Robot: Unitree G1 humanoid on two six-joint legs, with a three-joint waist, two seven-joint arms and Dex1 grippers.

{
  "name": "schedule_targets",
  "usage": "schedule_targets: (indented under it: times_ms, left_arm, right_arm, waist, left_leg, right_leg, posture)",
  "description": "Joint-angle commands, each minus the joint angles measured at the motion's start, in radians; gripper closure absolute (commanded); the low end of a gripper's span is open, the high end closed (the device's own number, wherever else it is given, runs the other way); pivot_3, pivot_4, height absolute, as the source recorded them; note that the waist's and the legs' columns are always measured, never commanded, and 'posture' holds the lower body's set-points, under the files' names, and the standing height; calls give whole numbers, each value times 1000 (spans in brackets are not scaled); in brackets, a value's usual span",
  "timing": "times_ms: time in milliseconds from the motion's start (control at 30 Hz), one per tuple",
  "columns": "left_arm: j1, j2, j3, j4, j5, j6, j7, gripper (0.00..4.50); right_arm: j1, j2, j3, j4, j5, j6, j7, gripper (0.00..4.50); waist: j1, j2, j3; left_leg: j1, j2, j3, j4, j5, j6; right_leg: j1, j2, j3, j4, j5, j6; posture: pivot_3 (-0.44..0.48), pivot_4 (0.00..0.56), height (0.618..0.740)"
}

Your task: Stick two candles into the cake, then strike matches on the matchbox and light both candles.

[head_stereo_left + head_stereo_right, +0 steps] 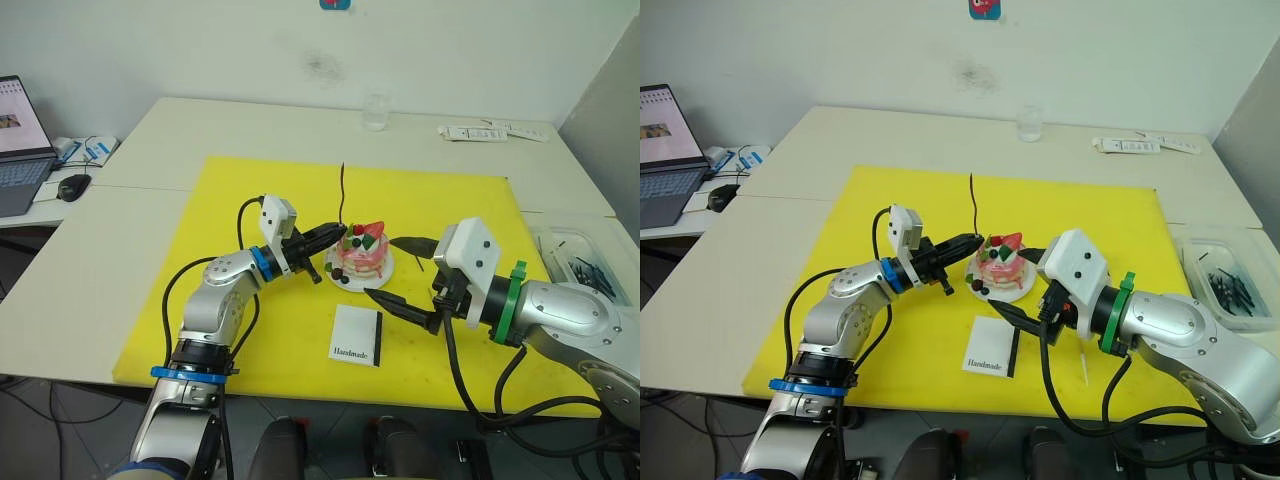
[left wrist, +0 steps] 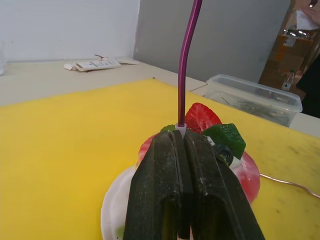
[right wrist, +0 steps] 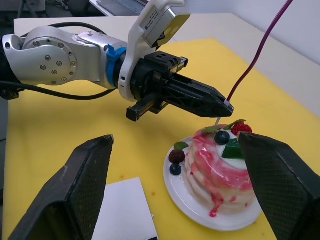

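Your left gripper [image 1: 340, 233] is clenched on a candle [image 1: 342, 192] near its white base, the stick rising upright just above the cake [image 1: 360, 253]. Keep it vertical and press straight down into the cream. Your right gripper [image 1: 397, 270] stands wide apart, bracketing the cake; the matchbox [image 1: 358, 335] lies just beside it.

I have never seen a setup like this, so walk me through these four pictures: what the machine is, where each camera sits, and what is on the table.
This is a humanoid robot with two arms, each ending in a two-fingered tool. Two pictures look down from its head; the other two come from cameras on its wrists. On a yellow mat sit a small pink cake on a white plate and a white matchbox. The left tool is shut on a thin wavy candle, holding its white lower end over the cake's top. The right tool is open beside the cake. A clear tub of dark sticks stands at the robot's right.
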Motion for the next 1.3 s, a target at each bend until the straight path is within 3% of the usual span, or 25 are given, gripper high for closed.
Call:
schedule_targets:
  times_ms: [33, 800, 1133, 1300]
  left_arm:
    - [-19, -9, 22, 1, -6, -11, 17, 4500]
    - [52, -59, -29, 75, 90, -157, 25, 4500]
    - [42, -68, -4, 46, 57, -116, 48, 4500]
    - [25, -53, 20, 3, 22, -62, 56, 3003]
  right_arm:
    - [-7, 0, -28, -37, -4, -3, 3, 352]
    - [-1, 13, -17, -36, -28, -9, 11, 352]
    - [6, 14, -22, -44, -27, -5, 9, 352]
    - [7, 17, -20, -40, -30, -6, 9, 311]
  waist:
    - [0, 0, 0]
    - [0, 0, 0]
    - [0, 0, 0]
    - [0, 0, 0]
  left_leg:
    - [0, 0, 0, 0, 0, 0]
    - [0, 0, 0, 0, 0, 0]
    - [0, 0, 0, 0, 0, 0]
    - [0, 0, 0, 0, 0, 0]
  right_leg:
    - [0, 0, 0, 0, 0, 0]
    - [0, 0, 0, 0, 0, 0]
    - [0, 0, 0, 0, 0, 0]
    - [0, 0, 0, 0, 0, 1]
  posture:
    - [0, 150, 706]
    - [0, 150, 706]
    - [0, 150, 706]
    - [0, 150, 706]
